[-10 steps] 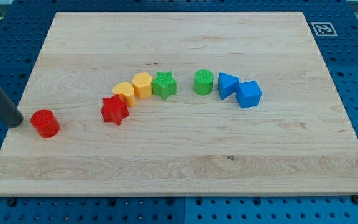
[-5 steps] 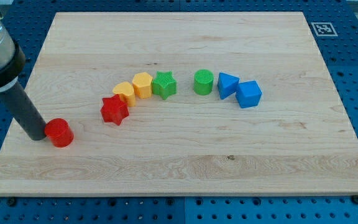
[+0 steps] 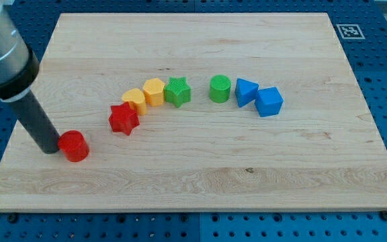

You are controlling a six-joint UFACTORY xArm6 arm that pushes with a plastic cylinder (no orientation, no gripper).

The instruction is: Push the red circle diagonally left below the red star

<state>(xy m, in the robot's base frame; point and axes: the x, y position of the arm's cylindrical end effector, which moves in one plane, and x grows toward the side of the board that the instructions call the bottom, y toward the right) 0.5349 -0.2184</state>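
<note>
The red circle [image 3: 74, 146] is a short red cylinder on the wooden board, low at the view's left. The red star [image 3: 123, 119] lies up and to the right of it, about a block's width away. My tip [image 3: 49, 149] is the lower end of a dark rod that slants in from the upper left. It touches the red circle's left side.
An arc of blocks runs right from the red star: two yellow blocks [image 3: 134, 99] [image 3: 154, 91], a green star [image 3: 177, 91], a green cylinder [image 3: 220, 88], two blue blocks [image 3: 246, 91] [image 3: 269, 101]. The board's left edge [image 3: 5, 158] is close to my tip.
My tip has moved right and slightly down, pushing the red circle right and down towards the area below the red star. The other blocks have not moved.
</note>
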